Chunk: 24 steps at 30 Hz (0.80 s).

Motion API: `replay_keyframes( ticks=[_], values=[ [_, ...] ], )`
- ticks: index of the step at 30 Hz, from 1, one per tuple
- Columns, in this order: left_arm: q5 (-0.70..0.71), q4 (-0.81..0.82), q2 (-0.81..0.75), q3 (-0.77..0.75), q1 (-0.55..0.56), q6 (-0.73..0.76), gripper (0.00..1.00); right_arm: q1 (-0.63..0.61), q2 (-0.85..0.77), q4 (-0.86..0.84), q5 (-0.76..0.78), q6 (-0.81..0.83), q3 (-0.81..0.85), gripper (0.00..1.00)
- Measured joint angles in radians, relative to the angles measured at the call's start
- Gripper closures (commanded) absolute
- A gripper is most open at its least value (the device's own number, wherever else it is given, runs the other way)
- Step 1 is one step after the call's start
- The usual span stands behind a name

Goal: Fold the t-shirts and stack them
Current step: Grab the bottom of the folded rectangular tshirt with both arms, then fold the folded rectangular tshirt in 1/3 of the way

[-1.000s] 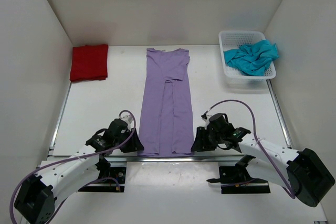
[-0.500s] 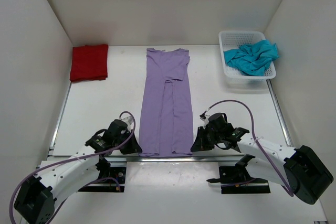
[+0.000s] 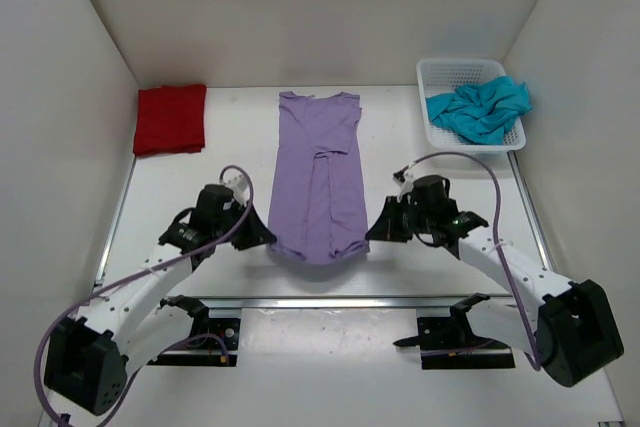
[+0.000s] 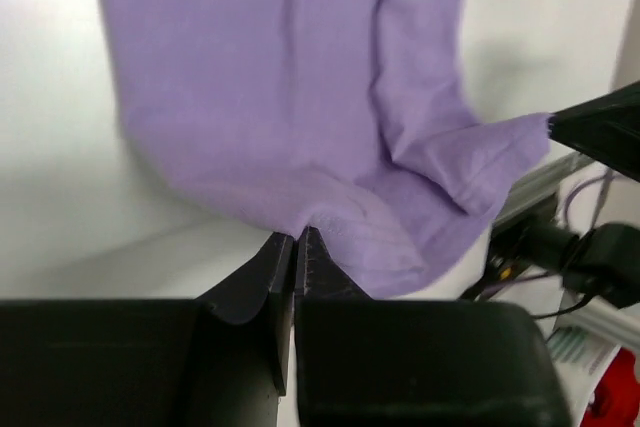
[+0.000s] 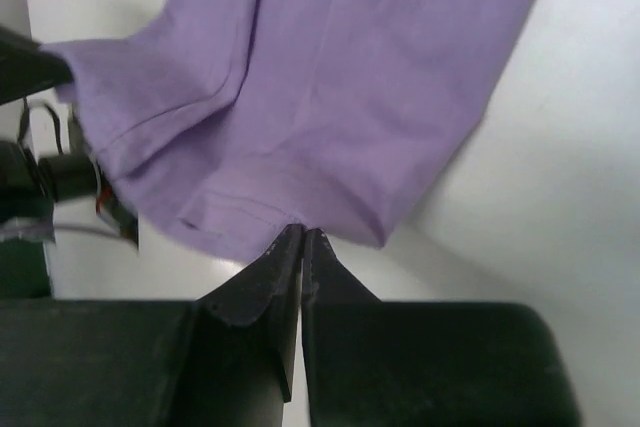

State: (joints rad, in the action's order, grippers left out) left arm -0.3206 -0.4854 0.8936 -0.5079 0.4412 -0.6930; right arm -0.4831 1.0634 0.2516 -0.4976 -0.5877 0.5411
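Observation:
A lavender purple t-shirt [image 3: 320, 172], folded into a long narrow strip, lies down the middle of the table. Its near hem is lifted off the table and sags between my two grippers. My left gripper [image 3: 268, 239] is shut on the hem's left corner [image 4: 330, 209]. My right gripper [image 3: 372, 235] is shut on the right corner [image 5: 290, 209]. A red t-shirt [image 3: 171, 118] lies folded at the far left. A crumpled teal blue t-shirt [image 3: 478, 108] fills the white mesh basket [image 3: 440, 73] at the far right.
White walls close in the table on three sides. A metal rail [image 3: 330, 300] runs along the near edge in front of the arm bases.
Both grippers have shut on the purple shirt's near hem corners and carried them up and toward the far side, so the shirt's near end now sits farther from the rail.

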Motion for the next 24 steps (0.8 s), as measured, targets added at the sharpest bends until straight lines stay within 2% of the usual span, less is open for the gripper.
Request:
replay_keyframes(
  ticks=[5,13,24],
  values=[
    [0.019,0.128,0.157,-0.132,-0.044,0.023,1.0,0.126,0.138,-0.012,0.001,0.076,0.144,1.0],
    [0.129,0.241,0.488,-0.303,-0.077,0.016,1.0,0.227,0.438,-0.078,0.013,0.132,0.407,1.0],
    [0.169,0.344,0.751,-0.54,-0.161,0.019,1.0,0.277,0.788,-0.112,-0.009,0.156,0.689,1.0]
  ],
)
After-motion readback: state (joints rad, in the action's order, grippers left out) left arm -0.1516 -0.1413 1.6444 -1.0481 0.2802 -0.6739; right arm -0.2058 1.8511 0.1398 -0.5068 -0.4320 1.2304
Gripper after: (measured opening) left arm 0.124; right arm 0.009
